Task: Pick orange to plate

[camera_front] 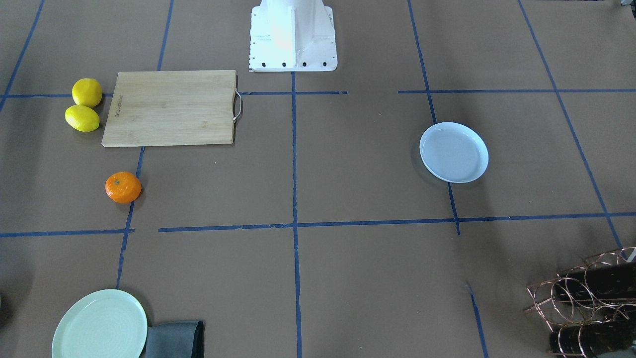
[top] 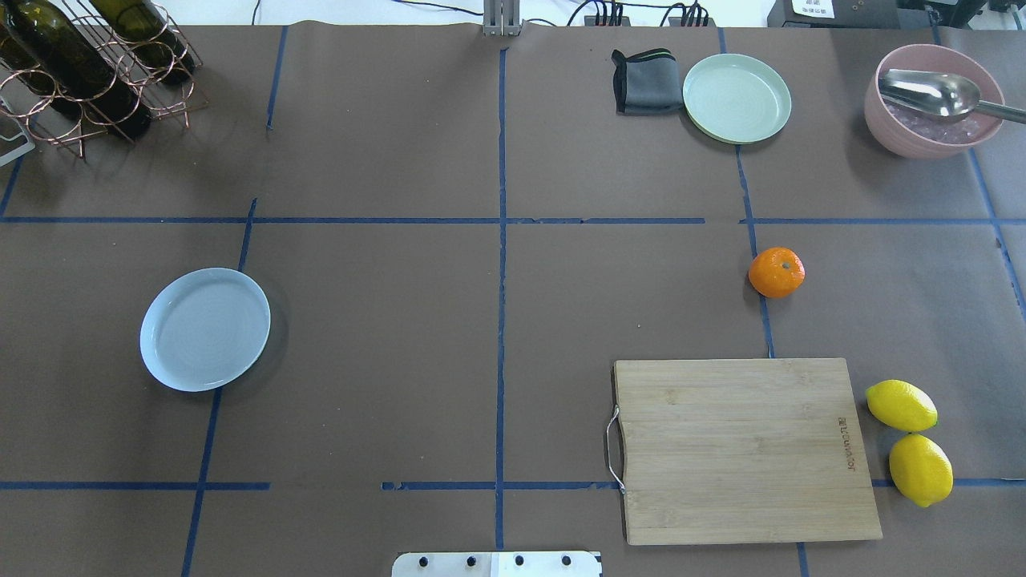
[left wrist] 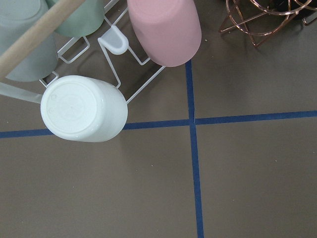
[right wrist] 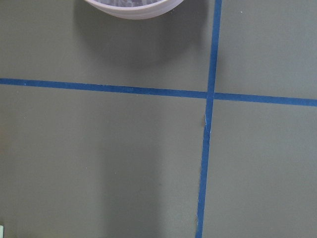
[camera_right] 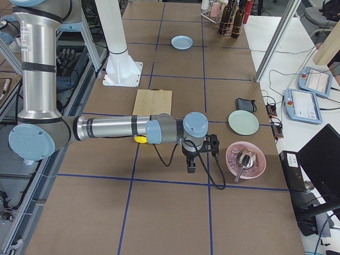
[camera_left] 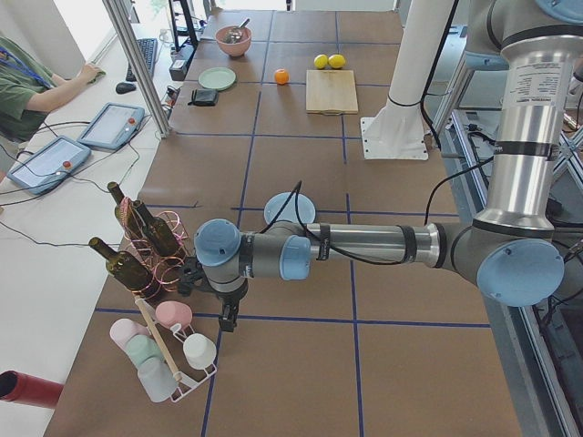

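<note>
1. Orange (top: pixel 777 272) sits on the right half of the surface, on a blue tape line, just past the far edge of the cutting board (top: pixel 741 449). Nothing touches it, and it's well apart from the 2 lemons (top: pixel 901 405).
2. Plate (top: pixel 205 328) is on the left half, well apart from the orange. Don't mix it up w/ the pale green plate (top: pixel 737 98) at the far edge.
3. Right fingers (camera_right: pixel 190 166) hang pointing down near the pink bowl (camera_right: pixel 229 158). Left fingers (camera_left: pixel 225 319) hang by the mug rack (camera_left: pixel 167 346) at the opposite end. Both show in side cams only and the wrist cams show none, so can't tell if they're apart or together.
4. Step in hand, prob.: reach for the orange, not yet begun. Right arm looks nearer.
5. To do it well:
   - Keep the fingers wide on descent.
   - Come straight down centred over the stem dimple.
   - Close across the widest part; round fruit likely rolls if nudged off-centre.
   - Lift clear before the long carry.
   - Release low inside the plate rim so it doesn't roll out.
</note>
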